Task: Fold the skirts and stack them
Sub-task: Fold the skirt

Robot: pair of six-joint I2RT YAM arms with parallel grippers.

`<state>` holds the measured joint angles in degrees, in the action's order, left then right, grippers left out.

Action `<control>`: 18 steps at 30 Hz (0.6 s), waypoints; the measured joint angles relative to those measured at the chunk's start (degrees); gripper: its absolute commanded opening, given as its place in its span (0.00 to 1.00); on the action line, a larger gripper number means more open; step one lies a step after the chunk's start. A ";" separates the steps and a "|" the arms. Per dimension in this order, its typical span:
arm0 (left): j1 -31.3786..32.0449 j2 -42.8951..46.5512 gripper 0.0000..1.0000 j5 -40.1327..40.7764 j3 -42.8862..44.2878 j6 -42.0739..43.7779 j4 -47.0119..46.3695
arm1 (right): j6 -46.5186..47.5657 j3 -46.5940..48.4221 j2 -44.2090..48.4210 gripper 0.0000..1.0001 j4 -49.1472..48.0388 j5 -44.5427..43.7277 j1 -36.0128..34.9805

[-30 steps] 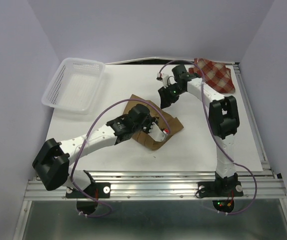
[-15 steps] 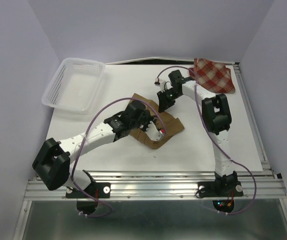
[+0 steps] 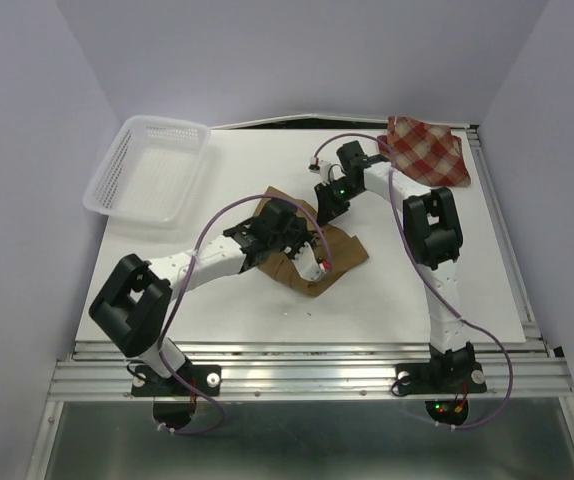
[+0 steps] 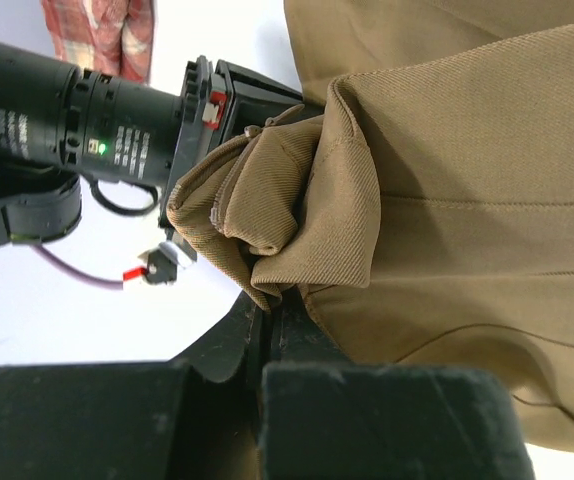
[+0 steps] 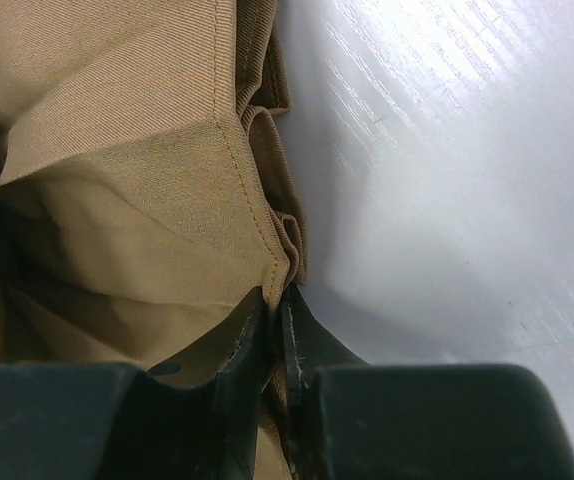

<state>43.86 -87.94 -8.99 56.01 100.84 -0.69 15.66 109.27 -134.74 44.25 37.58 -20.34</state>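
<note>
The tan-brown skirt (image 3: 339, 248) lies crumpled in the middle of the table, both arms reaching into it. My left gripper (image 3: 300, 228) is shut on a bunched fold of this skirt (image 4: 467, 150), the cloth pinched between the jaws of the left gripper (image 4: 270, 305). My right gripper (image 3: 320, 211) meets the skirt's far edge. In the right wrist view the right gripper (image 5: 279, 296) is shut on the stitched hem of the tan skirt (image 5: 117, 150). The red-and-cream plaid skirt (image 3: 427, 150) lies loose at the far right corner, also seen as the plaid skirt (image 4: 97, 30).
A white mesh basket (image 3: 127, 165) sits at the far left of the table. The right arm's black wrist (image 4: 57, 110) stands close in front of the left gripper. Bare white table (image 5: 447, 150) shows to the right of the hem.
The right gripper's jaws have closed onto the tan skirt's hem. The left arm's elbow has swung in toward the middle, its gripper still on the fold.
</note>
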 measured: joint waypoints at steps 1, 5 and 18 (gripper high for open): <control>-0.11 -0.92 0.00 -0.07 0.28 0.57 -0.57 | 0.00 0.00 0.00 0.16 0.00 0.02 0.00; -0.31 -3.98 0.00 -0.35 0.39 2.73 -3.08 | 0.00 -0.20 0.00 0.16 -0.13 0.44 0.00; -1.22 -10.05 0.00 -1.14 1.60 6.23 -8.92 | 0.22 -0.44 0.00 0.16 -0.13 1.27 0.00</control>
<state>42.63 -98.00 -10.13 57.60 107.07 -9.61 15.88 108.84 -134.74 44.12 38.85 -20.34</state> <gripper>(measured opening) 0.059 0.163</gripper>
